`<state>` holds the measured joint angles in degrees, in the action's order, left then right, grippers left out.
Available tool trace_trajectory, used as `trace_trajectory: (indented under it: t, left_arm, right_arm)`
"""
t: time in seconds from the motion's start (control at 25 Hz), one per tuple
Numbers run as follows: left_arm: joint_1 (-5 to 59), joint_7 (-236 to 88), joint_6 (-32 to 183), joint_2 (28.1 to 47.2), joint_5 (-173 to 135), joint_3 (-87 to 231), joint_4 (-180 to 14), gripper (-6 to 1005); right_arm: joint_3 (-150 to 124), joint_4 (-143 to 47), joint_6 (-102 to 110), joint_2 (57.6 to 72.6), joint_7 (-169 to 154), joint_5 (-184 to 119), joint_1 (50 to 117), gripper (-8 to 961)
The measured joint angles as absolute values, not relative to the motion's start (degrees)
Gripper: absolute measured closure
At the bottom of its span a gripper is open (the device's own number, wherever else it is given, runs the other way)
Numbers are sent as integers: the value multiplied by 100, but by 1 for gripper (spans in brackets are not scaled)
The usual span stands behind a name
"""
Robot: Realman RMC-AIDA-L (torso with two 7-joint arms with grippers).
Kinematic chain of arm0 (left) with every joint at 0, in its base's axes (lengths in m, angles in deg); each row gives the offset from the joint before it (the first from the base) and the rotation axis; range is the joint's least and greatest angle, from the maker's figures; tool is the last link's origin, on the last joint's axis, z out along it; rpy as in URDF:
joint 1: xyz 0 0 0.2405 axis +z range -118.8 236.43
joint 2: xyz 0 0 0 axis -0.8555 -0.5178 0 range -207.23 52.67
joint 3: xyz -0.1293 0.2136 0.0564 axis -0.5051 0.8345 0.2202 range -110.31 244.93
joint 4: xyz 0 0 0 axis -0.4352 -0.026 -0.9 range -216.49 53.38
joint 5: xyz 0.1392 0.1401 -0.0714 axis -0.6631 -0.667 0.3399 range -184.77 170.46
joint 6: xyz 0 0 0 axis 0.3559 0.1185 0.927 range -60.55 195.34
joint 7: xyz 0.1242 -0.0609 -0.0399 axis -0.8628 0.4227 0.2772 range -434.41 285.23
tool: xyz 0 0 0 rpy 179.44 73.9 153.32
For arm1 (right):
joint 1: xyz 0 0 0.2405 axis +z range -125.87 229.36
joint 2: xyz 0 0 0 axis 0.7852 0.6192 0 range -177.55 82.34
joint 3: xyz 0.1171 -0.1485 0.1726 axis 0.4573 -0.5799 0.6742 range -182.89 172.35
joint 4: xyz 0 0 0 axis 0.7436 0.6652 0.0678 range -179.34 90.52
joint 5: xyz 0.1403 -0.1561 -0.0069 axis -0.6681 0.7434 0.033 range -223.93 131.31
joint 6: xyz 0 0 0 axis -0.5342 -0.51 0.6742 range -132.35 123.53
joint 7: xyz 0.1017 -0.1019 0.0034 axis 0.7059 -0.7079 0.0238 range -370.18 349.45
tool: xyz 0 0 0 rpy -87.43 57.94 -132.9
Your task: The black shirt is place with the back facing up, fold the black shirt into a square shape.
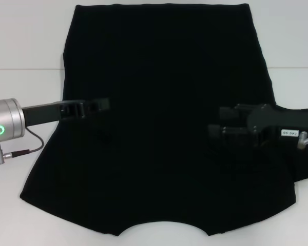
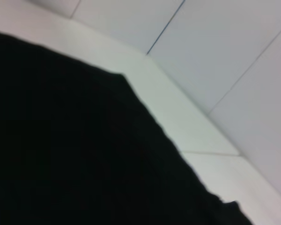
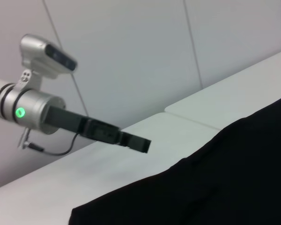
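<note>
The black shirt [image 1: 164, 77] lay spread flat across the white table [image 1: 20, 51]. The left gripper [image 1: 103, 104] hung over its left edge, fingers seemingly together and holding nothing. The right gripper [image 1: 218, 128] hovered over the shirt's right side; I cannot tell how its fingers stood.

The black shirt [image 1: 164, 118] lies spread flat on the counter [image 1: 25, 41], covering its middle from the far edge to the near edge, with its curved neckline at the near edge. The left pincer [image 1: 100, 105] reaches in from the counter's left edge and hangs over the shirt's left part. The right pincer [image 1: 220, 123] reaches in from the right edge, over the shirt's right part. The two stand well apart, facing each other across the shirt's middle.
</note>
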<state>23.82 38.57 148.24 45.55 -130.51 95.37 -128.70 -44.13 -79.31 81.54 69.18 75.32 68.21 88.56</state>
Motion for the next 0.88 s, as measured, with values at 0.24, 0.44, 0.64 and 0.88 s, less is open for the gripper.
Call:
trace_trajectory:
  t: [0.24, 0.44, 0.64, 0.88]
  left_arm:
    - [2453, 2779, 16260, 4403, -12205, 9517, -12307, 832]
    - [2462, 1557, 16764, 4458, -12106, 9790, -11847, 611]
    - [2507, 456, 16707, 4616, -12111, 10577, -11637, 321]
    - [2533, -18, 16463, 4668, -12190, 11181, -11620, 197]
  right_arm:
    - [-4071, -7955, 8057, 6590, 8424, 6843, 8856, 178]
    - [-4121, -8183, 8043, 6121, 10516, 7617, 8888, 179]
    - [-4098, -8255, 8128, 5720, 12254, 8603, 8853, 177]
    - [-4041, -8463, 8226, 5549, 13093, 8892, 8496, 193]
